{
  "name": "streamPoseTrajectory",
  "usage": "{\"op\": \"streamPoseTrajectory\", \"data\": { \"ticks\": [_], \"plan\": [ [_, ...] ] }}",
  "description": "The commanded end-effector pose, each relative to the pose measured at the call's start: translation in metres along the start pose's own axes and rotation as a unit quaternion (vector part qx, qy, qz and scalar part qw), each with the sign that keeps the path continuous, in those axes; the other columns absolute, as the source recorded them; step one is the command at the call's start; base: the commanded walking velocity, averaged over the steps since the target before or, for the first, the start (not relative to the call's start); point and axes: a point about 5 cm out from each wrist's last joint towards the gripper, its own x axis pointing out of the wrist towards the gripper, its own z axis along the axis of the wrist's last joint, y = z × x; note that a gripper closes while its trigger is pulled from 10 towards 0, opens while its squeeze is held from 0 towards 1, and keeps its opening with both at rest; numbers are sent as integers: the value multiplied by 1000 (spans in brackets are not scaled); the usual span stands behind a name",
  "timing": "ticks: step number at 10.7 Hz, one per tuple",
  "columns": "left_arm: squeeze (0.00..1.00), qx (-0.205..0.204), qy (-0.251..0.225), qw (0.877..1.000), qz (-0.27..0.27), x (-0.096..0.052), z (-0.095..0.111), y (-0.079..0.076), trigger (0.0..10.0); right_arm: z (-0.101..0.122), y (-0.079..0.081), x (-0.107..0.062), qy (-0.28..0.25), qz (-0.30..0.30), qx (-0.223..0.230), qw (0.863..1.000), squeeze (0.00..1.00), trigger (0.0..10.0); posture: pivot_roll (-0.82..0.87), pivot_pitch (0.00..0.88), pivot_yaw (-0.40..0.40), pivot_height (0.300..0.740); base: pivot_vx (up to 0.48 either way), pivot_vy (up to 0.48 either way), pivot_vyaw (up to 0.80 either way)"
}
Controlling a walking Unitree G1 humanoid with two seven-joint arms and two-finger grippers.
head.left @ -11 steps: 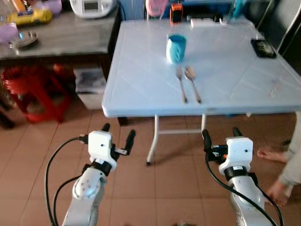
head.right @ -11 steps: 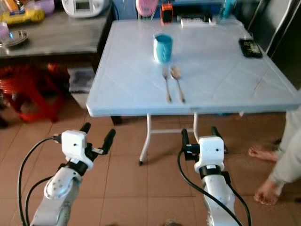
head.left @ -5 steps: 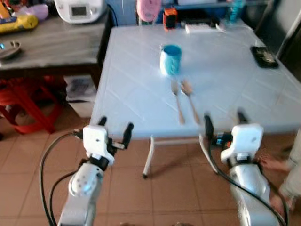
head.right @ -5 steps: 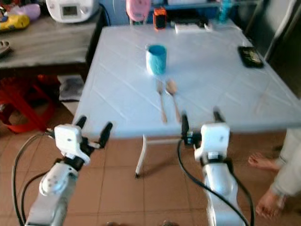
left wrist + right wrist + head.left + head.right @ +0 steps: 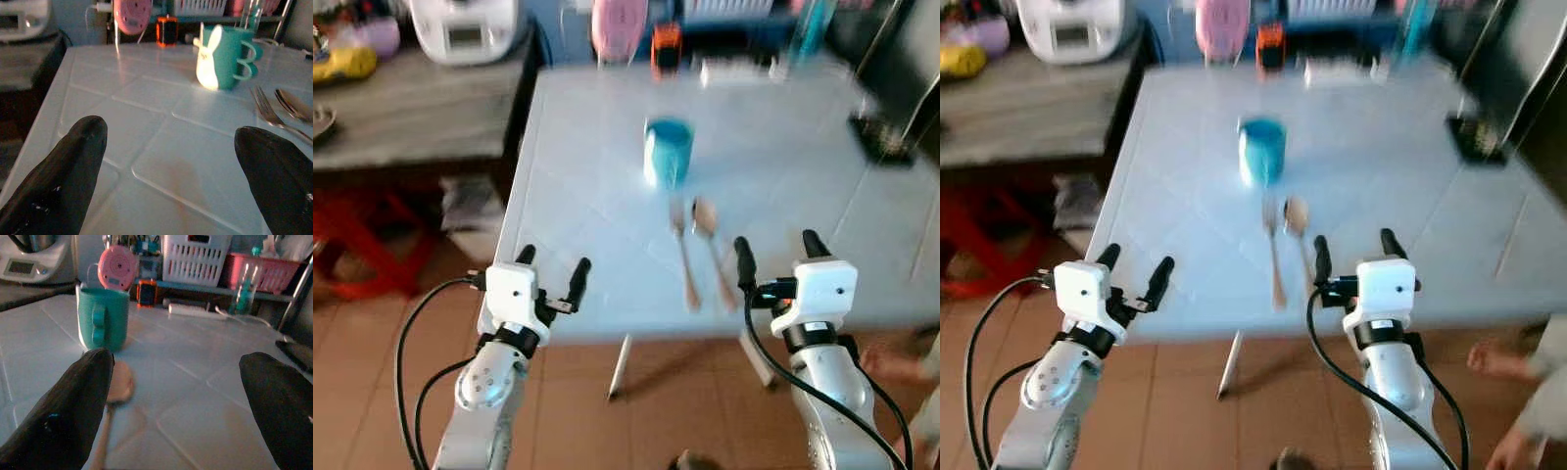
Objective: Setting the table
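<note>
A teal mug (image 5: 667, 152) with a white rabbit figure stands near the middle of the pale blue table (image 5: 773, 186). Just in front of it lie a fork (image 5: 682, 253) and a spoon (image 5: 713, 247) side by side, handles toward me. My left gripper (image 5: 551, 270) is open at the table's near left edge, holding nothing. My right gripper (image 5: 774, 253) is open over the near edge, just right of the spoon, also with nothing in it. The left wrist view has the mug (image 5: 222, 58) and fork (image 5: 272, 114) ahead; the right wrist view has the mug (image 5: 103, 317) and spoon (image 5: 115, 394).
A dark side table (image 5: 411, 108) with a white appliance (image 5: 465, 27) stands to the left, a red stool (image 5: 362, 235) beneath it. A pink round object (image 5: 620, 24), an orange item (image 5: 667, 49) and a black tray (image 5: 886, 137) sit along the table's far side. A person's foot (image 5: 1503, 360) is at right.
The camera has moved closer to the table. Both grippers have moved forward to the table's near edge, still open.
</note>
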Motion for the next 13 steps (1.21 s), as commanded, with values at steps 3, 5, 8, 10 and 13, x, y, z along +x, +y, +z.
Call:
{"op": "streamPoseTrajectory", "data": {
  "ticks": [3,5,8,10,13],
  "plan": [
    [0,35,21,999,7,-18,-10,14,10000,-1,10,-3,13,16,22,1000,0,10000,-73,181,64,740,0,0,0],
    [0,26,17,999,-19,-29,-14,14,10000,0,13,2,15,27,35,999,0,10000,-68,194,62,740,0,0,0],
    [0,35,34,995,-81,-40,-19,13,10000,1,14,31,42,31,58,997,0,10000,-55,217,66,740,0,0,0],
    [0,33,38,992,-115,-47,-21,11,10000,-10,21,40,92,33,88,991,0,10000,-48,228,67,740,0,0,0],
    [0,26,30,991,-132,-51,-24,9,10000,-8,43,47,113,57,129,983,0,10000,-39,228,60,740,0,0,0]
  ]
}}
